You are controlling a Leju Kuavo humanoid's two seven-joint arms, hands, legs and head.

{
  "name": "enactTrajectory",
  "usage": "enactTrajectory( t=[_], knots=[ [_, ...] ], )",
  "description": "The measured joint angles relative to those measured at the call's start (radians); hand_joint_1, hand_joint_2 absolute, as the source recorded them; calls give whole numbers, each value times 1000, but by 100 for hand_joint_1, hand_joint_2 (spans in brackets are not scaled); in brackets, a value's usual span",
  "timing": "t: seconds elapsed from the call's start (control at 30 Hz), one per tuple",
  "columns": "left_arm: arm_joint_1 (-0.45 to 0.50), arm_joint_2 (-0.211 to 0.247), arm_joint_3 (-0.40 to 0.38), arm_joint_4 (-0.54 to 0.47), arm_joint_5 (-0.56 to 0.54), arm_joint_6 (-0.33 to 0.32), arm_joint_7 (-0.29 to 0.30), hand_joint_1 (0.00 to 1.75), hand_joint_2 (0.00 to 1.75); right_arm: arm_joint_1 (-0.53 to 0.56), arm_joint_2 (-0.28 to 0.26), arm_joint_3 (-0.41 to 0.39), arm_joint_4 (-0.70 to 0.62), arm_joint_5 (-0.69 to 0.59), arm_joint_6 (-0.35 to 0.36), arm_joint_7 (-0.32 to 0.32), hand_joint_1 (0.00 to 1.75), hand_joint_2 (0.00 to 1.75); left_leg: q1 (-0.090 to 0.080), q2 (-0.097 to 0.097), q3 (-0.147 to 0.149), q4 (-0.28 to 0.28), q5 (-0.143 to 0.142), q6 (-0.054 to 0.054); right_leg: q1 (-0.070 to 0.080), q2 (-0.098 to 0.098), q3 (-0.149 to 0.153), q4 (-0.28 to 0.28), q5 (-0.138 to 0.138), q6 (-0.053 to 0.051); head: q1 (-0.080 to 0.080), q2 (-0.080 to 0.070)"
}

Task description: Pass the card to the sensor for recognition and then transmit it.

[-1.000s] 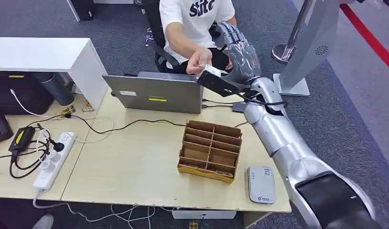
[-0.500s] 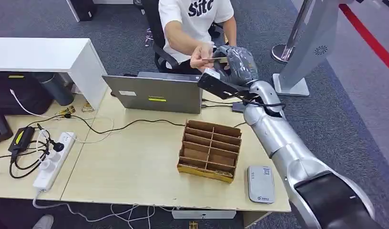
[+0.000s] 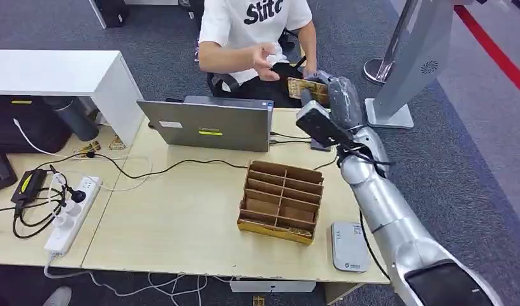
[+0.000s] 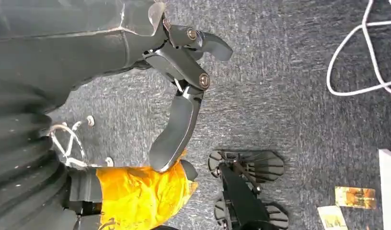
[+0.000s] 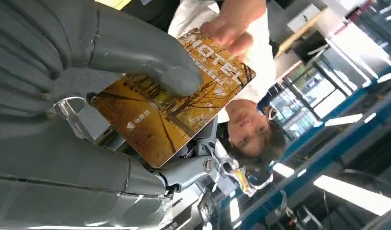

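While pinched by right hand fingers: card (long axis toward person)

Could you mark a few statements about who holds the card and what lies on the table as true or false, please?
1. The right hand holds the card. True.
2. The card reader lies on the floor. False: it lies on the table, beside the wooden organizer.
3. The laptop stands between the person and the organizer. True.
4. The person sits at the robot's side of the table. False: the person sits across, behind the laptop.
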Motion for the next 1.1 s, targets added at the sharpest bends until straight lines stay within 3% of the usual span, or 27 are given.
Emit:
enactTrajectory(
  t=[0.33, 0.5, 0.6, 0.77, 0.93, 1.1],
  knots=[
    [38, 0, 26, 0, 43, 2, -32, 0, 175, 282, -117, -129, -222, -74, -28, 33, 175, 175, 0, 0, -1, 0, -1, 1, 0, -1, -1, -1, 0, 1, 0, 0],
    [42, 0, 40, 1, 62, 5, -35, 0, 175, 383, -159, -202, -246, -81, -12, 119, 175, 175, 0, 0, -2, 0, -1, 1, 0, -1, -1, -1, -1, 1, 0, 0],
    [44, 0, 51, 1, 75, 12, -35, 0, 175, 410, -184, -243, -236, -82, 41, 195, 175, 175, 0, 0, -2, 0, -1, 1, 0, -1, -1, -1, 0, 1, 0, 0],
    [46, 0, 63, 1, 86, 17, -29, 0, 175, 415, -222, -269, -191, -84, 140, 265, 175, 175, 0, 0, -2, 0, -1, 1, 0, -1, -1, -1, 0, 1, 0, 0],
    [49, 0, 72, 1, 93, 18, -21, 0, 175, 414, -260, -266, -157, -75, 214, 299, 175, 175, 0, 0, -3, 0, -1, 1, 0, -1, -1, -1, 0, 1, 0, 0],
    [50, 0, 73, 1, 97, 18, -20, 0, 175, 397, -295, -236, -128, -60, 300, 290, 175, 175, 0, 0, -3, 0, -1, 1, 0, -1, -2, -1, 0, 1, 0, 0]
  ],
)
